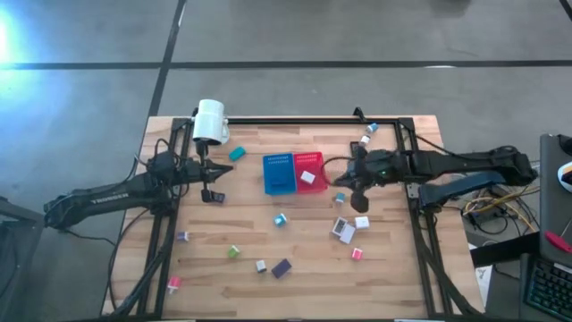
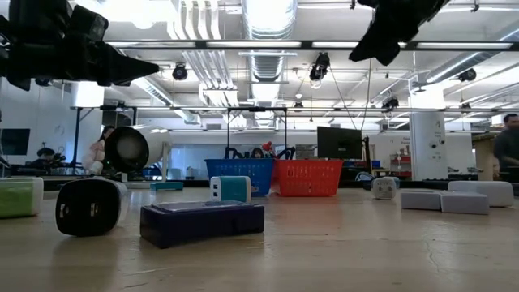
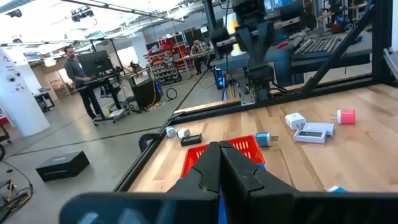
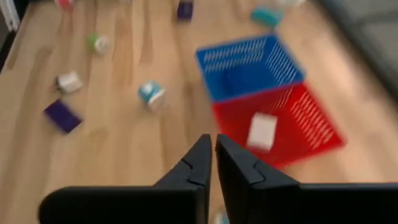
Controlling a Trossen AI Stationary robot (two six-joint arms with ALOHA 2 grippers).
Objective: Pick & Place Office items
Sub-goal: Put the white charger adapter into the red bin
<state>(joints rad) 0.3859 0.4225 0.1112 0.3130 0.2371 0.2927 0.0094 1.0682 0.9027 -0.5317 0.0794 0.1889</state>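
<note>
Your right gripper [image 4: 213, 155], fingers together and empty, hangs beside the red bin [image 4: 311, 124]; 1 white block [image 4: 262, 131] lies inside, so reach next for a white piece [image 1: 362, 222] just below it.

Right wrist view is motion-blurred: white piece [image 4: 262, 131] in the red bin [image 4: 311, 124] has no readable shape, and pieces along the far edge are cut off. High view: small pieces like the pink one [image 1: 173, 283] are too small to tell block from clip. Low view: both arms cropped at the top edge, jaws in frame. Green piece [image 2: 19, 197] cut by the side edge.
</note>
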